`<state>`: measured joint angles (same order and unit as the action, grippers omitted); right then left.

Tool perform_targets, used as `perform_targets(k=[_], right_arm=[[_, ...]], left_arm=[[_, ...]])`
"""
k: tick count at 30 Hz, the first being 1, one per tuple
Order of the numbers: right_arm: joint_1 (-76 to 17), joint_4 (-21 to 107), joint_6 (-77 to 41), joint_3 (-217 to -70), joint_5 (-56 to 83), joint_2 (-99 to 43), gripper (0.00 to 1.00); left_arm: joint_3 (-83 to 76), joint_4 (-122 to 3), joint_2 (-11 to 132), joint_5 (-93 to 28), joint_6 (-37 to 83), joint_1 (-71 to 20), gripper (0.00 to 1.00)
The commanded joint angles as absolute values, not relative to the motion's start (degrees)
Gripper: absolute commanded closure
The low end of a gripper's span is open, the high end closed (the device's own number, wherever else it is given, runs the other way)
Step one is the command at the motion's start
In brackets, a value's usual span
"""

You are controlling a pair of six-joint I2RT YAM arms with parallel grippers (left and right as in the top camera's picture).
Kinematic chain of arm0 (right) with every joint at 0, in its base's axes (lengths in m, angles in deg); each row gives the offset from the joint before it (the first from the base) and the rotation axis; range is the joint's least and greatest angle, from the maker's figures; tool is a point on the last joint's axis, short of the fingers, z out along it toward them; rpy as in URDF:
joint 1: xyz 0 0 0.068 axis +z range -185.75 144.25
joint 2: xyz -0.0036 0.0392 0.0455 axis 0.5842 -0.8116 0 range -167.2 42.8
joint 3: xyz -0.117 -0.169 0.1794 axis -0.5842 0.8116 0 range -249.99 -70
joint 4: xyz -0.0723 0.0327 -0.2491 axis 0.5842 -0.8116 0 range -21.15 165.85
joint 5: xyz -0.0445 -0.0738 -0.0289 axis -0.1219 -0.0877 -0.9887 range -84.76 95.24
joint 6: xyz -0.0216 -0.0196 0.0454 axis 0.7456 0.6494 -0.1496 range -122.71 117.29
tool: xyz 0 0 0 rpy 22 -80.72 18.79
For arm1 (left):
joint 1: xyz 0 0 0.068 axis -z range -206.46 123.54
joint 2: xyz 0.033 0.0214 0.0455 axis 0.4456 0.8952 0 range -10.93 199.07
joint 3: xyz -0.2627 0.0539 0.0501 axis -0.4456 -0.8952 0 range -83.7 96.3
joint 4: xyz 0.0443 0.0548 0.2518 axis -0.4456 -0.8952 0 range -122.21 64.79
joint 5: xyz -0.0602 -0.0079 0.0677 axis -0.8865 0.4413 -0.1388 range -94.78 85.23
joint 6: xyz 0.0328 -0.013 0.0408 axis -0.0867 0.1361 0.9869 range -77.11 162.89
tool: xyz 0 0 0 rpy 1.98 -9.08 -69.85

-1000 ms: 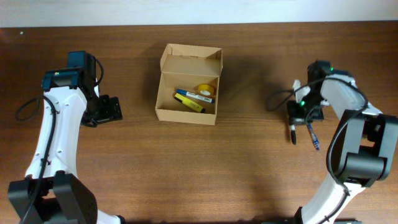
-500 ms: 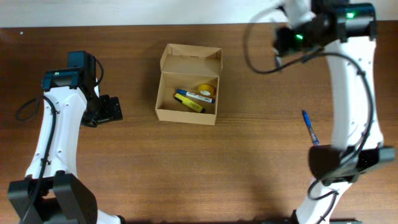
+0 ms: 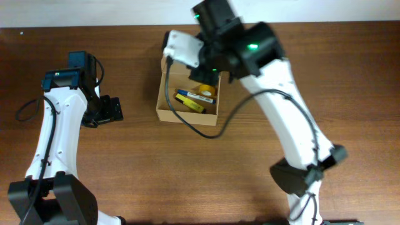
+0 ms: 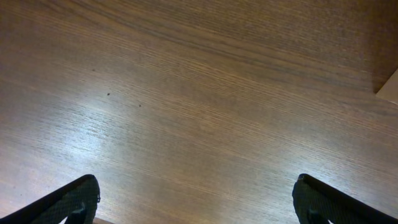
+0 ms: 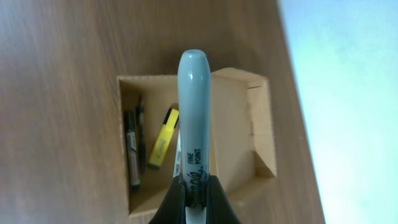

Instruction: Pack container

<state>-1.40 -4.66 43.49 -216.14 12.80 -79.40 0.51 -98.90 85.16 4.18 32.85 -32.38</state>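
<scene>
Swinging in from the right side of the table (image 3: 187, 169), where it hung a second ago, the right arm now stretches over the container (image 3: 185, 116). This small tan cardboard box sits at the back centre of the table, exactly where it was, its flap lid folded open. The right gripper (image 5: 196, 196) is clenched on a grey-capped marker (image 5: 194, 106). In the wrist view the marker points out directly above the open box. Inside lie a yellow highlighter (image 5: 161, 140) and two dark pens (image 5: 132, 155). The left gripper (image 3: 111, 109) has not moved. It waits well to the left of the box over bare wood, jaws spread wide and holding nothing. The carry is still under way. Judging from this, the next step is to lower and release the marker among the others.
</scene>
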Motion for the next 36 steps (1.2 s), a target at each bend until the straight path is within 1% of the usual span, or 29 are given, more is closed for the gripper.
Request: perform_targets(k=[1,6,12,21,24,25,26,28,31,33,35,36], right_arm=[[-1.3,-3.4,47.9,-215.1,10.7,-85.6,0.96],[-1.3,-0.2,47.9,-215.1,10.5,-92.6,0.96],[-1.4,0.0,47.6,-214.1,10.6,-98.4,0.96],[-1.4,3.1,45.1,-204.5,11.0,-100.1,0.96],[-1.3,3.5,44.6,-201.1,11.0,-100.1,0.95],[-1.3,3.5,44.6,-200.5,11.0,-100.1,0.88],[-1.2,3.6,44.6,-200.3,11.0,-100.1,0.77],[-1.2,4.3,42.8,-200.4,11.0,-100.0,0.66],[-1.2,4.7,40.1,-201.6,10.0,-99.0,0.55],[-1.2,4.7,38.2,-202.8,8.2,-97.8,0.53],[-1.2,4.7,36.8,-204.1,6.4,-95.9,0.46],[-1.2,4.8,36.4,-204.5,6.0,-94.7,0.45]], left_arm=[[0.2,-98.9,84.7,4.0,33.6,-32.6,0.00],[0.2,-98.9,84.7,4.0,33.6,-32.6,0.00],[0.2,-98.9,84.7,4.0,33.6,-32.6,0.00],[0.2,-98.9,84.7,4.0,33.6,-32.6,0.00],[0.2,-98.9,84.7,4.0,33.6,-32.6,0.00],[0.2,-98.9,84.7,4.0,33.6,-32.6,0.00],[0.2,-98.9,84.7,4.0,33.6,-32.6,0.00],[0.2,-98.9,84.7,4.0,33.6,-32.6,0.00],[0.2,-98.9,84.7,4.0,33.6,-32.6,0.00],[0.2,-98.9,84.7,4.0,33.6,-32.6,0.00],[0.2,-98.9,84.7,4.0,33.6,-32.6,0.00],[0.2,-98.9,84.7,4.0,33.6,-32.6,0.00]])
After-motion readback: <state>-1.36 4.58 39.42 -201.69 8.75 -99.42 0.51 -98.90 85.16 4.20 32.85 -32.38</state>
